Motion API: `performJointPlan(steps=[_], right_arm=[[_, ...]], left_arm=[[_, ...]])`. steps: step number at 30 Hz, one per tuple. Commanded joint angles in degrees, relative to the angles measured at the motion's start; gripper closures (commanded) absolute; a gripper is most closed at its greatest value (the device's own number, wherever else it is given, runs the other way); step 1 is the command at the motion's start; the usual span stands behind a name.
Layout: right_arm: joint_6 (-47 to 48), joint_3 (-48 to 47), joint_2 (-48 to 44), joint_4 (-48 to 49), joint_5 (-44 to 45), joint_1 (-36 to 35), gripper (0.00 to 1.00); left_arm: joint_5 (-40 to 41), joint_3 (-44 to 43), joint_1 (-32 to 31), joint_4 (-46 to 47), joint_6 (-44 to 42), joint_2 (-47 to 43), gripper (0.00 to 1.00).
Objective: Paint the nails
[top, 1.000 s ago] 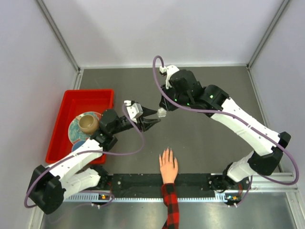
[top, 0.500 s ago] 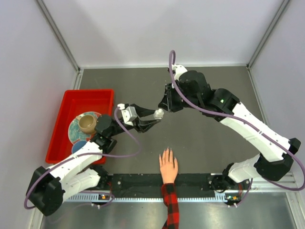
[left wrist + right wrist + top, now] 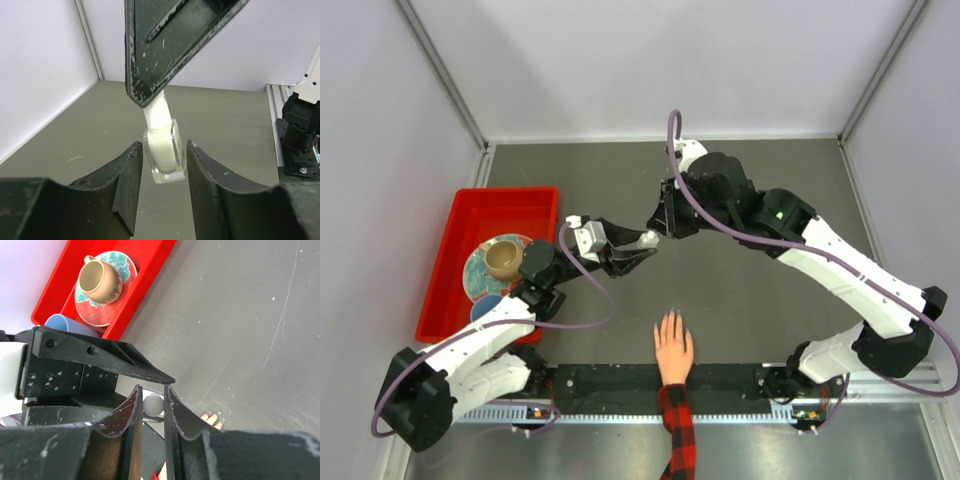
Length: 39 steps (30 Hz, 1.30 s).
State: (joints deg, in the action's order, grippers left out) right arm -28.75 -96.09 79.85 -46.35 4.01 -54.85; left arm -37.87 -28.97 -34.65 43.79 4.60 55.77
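Above the middle of the table [image 3: 780, 200], the left gripper [image 3: 646, 247] has a small glass bottle [image 3: 164, 152] between its parted fingers, and the right gripper [image 3: 152, 390] pinches its white cap [image 3: 157, 112]. Near the front edge, well apart from both, the nails [image 3: 670, 318] tip a hand [image 3: 673, 348] lying flat.

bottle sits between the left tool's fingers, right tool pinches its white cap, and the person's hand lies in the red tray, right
Only the hand is wrong: the top view shows it flat on the table at the near edge, apart from the red tray. The bottle sits between the left tool's fingers, and the right tool pinches its white cap.
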Motion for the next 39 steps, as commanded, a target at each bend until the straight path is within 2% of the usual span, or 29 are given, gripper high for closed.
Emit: performJointPlan(steps=[1, 9, 15, 20, 28, 29, 34, 35, 37, 38, 39], right_arm=[[0.6, -2.9, 1.1, 0.9, 3.2, -2.4, 1.0], [1.5, -4.1, 1.8, -0.3, 6.6, -3.8, 1.0], [2.3, -5.2, 1.7, -0.8, 7.6, -4.0, 1.0], [2.6, -5.3, 1.7, -0.8, 7.5, -4.3, 1.0], [3.1, -6.0, 2.8, -0.9, 7.9, -5.2, 1.0], [3.2, -6.0, 2.8, -0.9, 8.0, -5.3, 1.0], [3.4, -5.9, 3.6, -1.4, 7.9, -5.6, 1.0], [3.4, -5.9, 3.8, -1.4, 7.4, -5.7, 1.0], [3.8, -6.1, 4.2, -1.6, 6.7, -5.7, 1.0], [4.1, -6.5, 4.3, -2.2, 6.5, -5.7, 1.0], [4.3, -7.0, 4.3, -3.1, 6.9, -5.7, 0.82]], left_arm=[[-0.1, -1.0, -0.2, 2.9, 1.0, 0.3, 0.54], [0.5, -0.4, -0.2, 3.0, 1.2, 0.0, 0.56], [0.2, -0.4, -0.3, 1.6, 1.0, 0.2, 0.44], [0.2, -1.1, -0.3, 1.3, 1.0, 0.7, 0.44], [-0.7, -2.3, -0.2, 0.2, 1.4, 1.1, 0.56], [-0.8, -2.4, -0.3, 0.0, 1.5, 1.2, 0.61], [-0.4, -2.9, -0.3, -0.3, 2.6, 0.6, 0.69], [-0.2, -3.1, -0.3, -0.7, 2.6, 0.6, 0.74], [0.6, -4.0, -0.2, -1.7, 3.0, 0.7, 1.0], [2.0, -4.4, -0.2, -2.7, 3.0, 0.7, 1.0], [2.7, -4.7, -0.2, -4.1, 3.1, 0.5, 1.0]])
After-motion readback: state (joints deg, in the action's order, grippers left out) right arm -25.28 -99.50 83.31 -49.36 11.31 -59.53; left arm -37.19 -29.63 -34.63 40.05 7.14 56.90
